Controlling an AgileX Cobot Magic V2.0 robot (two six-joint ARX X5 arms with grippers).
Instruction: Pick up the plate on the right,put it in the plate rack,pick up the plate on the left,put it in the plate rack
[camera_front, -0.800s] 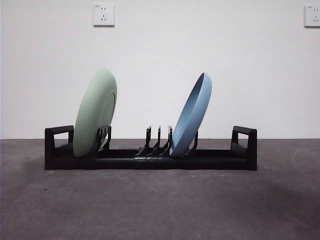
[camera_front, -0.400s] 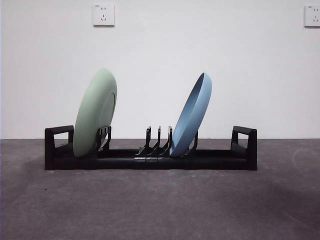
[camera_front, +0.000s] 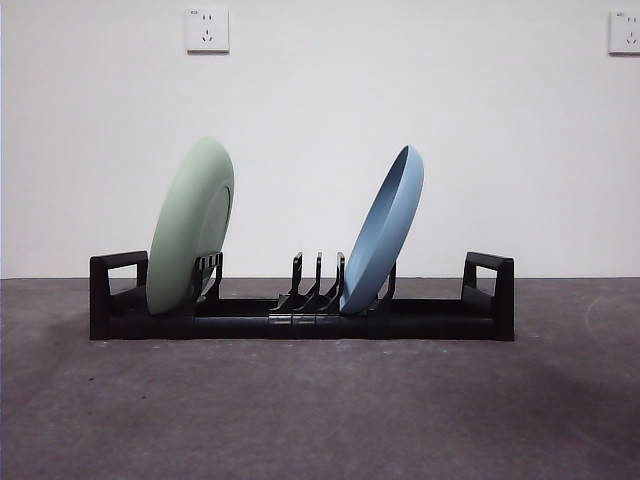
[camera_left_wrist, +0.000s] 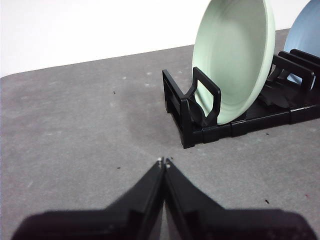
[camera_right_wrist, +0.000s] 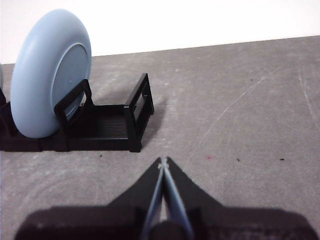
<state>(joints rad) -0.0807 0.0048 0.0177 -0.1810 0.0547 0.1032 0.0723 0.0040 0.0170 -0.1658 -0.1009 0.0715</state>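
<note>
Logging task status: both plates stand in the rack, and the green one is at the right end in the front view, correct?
Not quite. Both plates stand in the plate rack, but the front view shows the green plate near the left end; the blue plate stands right of the middle.

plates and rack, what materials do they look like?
Green plate and blue plate: likely melamine or matte plastic; flat even colour, soft sheen, no glassy highlights. Glazed ceramic can't be ruled out.
Plate rack: black moulded plastic by the look; semi-matte, boxy loop handles and curved prongs in one piece.
</note>
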